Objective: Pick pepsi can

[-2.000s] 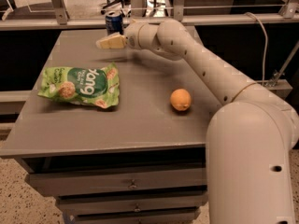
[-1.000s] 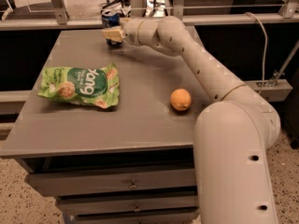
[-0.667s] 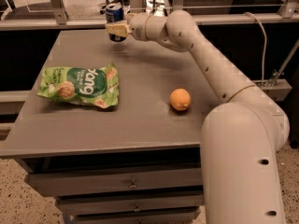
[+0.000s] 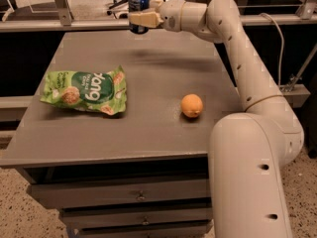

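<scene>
The pepsi can (image 4: 138,0) is dark blue with a silver top and is held upright in the air above the far edge of the grey table (image 4: 148,128). My gripper (image 4: 141,19) is shut on the can's middle, with the cream fingers (image 4: 144,19) wrapped across it. The white arm reaches in from the right and over the table's back edge. The can's lower part sticks out below the fingers and casts a faint shadow on the tabletop.
A green snack bag (image 4: 85,91) lies on the left of the table. An orange fruit (image 4: 191,105) sits right of centre. A metal rail (image 4: 59,24) runs behind the table. Drawers (image 4: 141,195) are below the tabletop.
The gripper closed on the can at the table's far edge and has lifted it up off the surface. The bag and fruit have not moved.
</scene>
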You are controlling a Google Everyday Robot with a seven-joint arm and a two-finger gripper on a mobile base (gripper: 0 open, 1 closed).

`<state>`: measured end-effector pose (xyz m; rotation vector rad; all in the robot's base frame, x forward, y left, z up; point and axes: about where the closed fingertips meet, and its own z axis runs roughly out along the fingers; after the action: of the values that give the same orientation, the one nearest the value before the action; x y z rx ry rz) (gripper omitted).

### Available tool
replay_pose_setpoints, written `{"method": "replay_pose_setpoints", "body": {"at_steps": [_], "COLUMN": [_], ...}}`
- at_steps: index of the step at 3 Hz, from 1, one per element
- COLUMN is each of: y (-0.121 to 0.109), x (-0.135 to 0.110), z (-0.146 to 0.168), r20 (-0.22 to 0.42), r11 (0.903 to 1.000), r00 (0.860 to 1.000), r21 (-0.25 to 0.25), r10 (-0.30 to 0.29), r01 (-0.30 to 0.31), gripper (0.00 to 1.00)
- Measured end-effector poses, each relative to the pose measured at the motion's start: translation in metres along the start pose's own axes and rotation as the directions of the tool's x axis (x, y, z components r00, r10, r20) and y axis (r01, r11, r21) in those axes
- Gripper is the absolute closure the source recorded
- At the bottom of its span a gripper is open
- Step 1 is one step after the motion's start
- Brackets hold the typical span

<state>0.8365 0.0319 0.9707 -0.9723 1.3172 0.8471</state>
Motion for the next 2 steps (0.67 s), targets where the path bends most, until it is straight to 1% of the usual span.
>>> {"method": "replay_pose_setpoints", "body": {"at_steps": [1,2], "y": [0.03,0.072], "x": [-0.011,-0.011], "z": [-0.027,-0.045], "r20": [-0.014,-0.126], "r11": [0.9915,0.9616], "r00": [1.0,0.991], "r21": [-0.13,-0.266], "r10": [0.001,0.035], "r01": [-0.003,-0.068], "gripper": [1.0,1.0]}}
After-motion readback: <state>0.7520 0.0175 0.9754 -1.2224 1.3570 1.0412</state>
